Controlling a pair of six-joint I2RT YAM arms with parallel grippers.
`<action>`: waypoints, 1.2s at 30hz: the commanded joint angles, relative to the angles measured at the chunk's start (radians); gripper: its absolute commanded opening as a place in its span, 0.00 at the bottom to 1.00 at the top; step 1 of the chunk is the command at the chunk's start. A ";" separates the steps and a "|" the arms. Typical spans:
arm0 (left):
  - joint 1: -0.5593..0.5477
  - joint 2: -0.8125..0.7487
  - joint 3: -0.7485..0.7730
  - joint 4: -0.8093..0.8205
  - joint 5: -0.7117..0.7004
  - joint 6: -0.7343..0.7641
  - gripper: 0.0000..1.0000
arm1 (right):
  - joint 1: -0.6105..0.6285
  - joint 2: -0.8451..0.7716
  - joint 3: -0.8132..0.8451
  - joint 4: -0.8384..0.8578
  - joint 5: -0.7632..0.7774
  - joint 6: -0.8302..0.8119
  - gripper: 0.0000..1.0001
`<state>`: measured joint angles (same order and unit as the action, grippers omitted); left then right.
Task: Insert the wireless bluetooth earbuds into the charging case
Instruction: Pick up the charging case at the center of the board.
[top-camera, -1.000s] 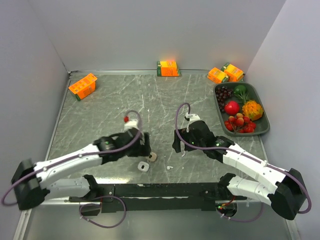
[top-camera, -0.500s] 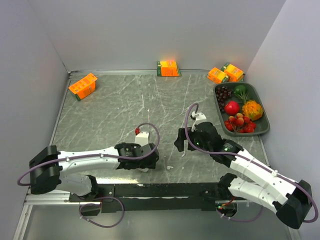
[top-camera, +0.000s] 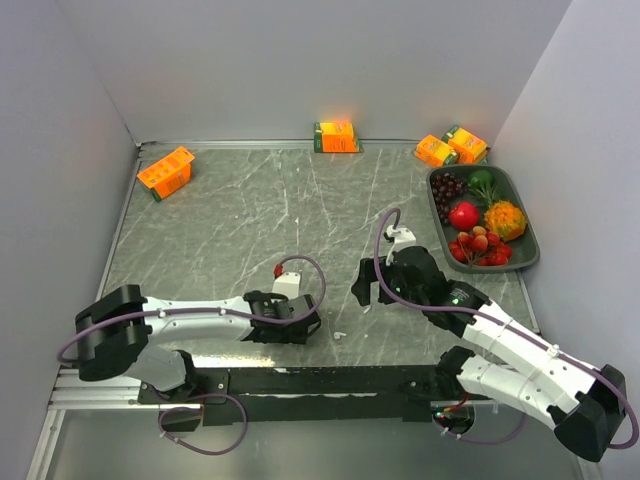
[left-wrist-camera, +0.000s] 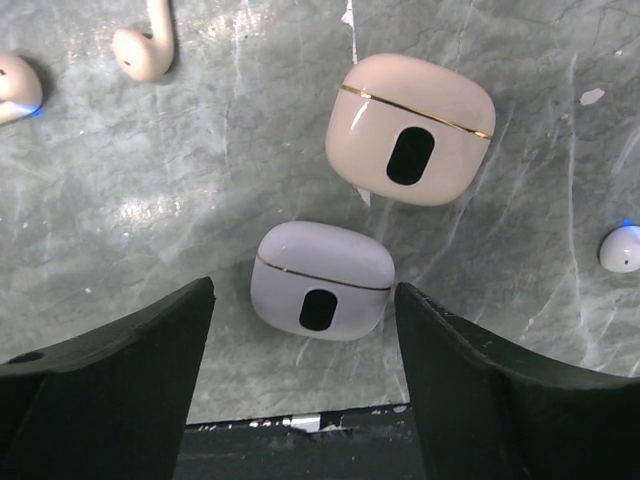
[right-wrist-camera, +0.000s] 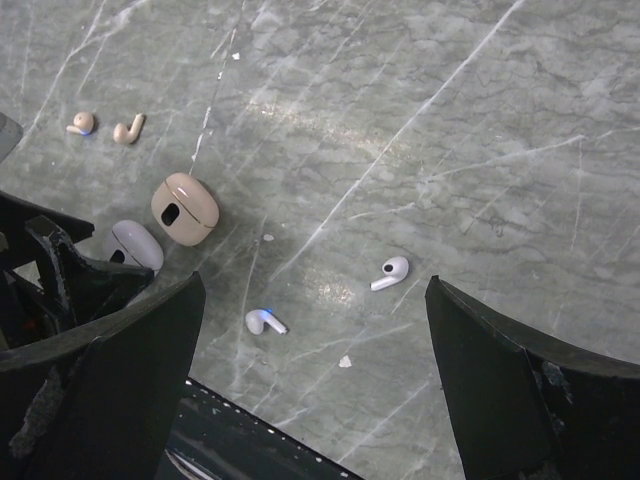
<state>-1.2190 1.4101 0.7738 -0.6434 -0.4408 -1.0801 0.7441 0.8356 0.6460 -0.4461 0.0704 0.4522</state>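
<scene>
A white charging case (left-wrist-camera: 320, 280) lies shut on the marble, with a beige case (left-wrist-camera: 410, 130) just beyond it. My left gripper (left-wrist-camera: 305, 330) is open, with one jaw on each side of the white case's near end, not touching it. Two beige earbuds (left-wrist-camera: 145, 45) lie to the far left and a white earbud (left-wrist-camera: 620, 248) to the right. My right gripper (right-wrist-camera: 315, 330) is open and empty above two white earbuds (right-wrist-camera: 388, 272) (right-wrist-camera: 263, 321). In the top view the left gripper (top-camera: 297, 322) hides the cases, and the right gripper (top-camera: 368, 290) hovers beside it.
A grey tray (top-camera: 521, 200) of fruit stands at the right edge. Orange boxes sit at the back left (top-camera: 166, 171), back middle (top-camera: 337, 136) and back right (top-camera: 450, 147). The black base rail (top-camera: 330, 380) runs just in front of the cases at the near edge.
My left arm has swung toward the near edge and come down over the two cases, which it now hides in the top view. My right arm shifted slightly right.
</scene>
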 joint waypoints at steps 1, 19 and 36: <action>-0.007 0.036 -0.004 0.068 0.010 0.034 0.76 | 0.008 -0.015 0.000 -0.014 0.019 0.008 1.00; -0.008 0.049 -0.037 0.099 0.050 0.078 0.73 | 0.008 -0.021 -0.031 -0.013 0.020 0.025 1.00; -0.057 -0.023 -0.021 0.070 -0.054 0.120 0.01 | 0.008 -0.044 -0.011 -0.029 -0.003 0.054 1.00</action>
<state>-1.2312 1.4437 0.7349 -0.5526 -0.4160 -0.9768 0.7441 0.8139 0.6014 -0.4675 0.0845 0.4866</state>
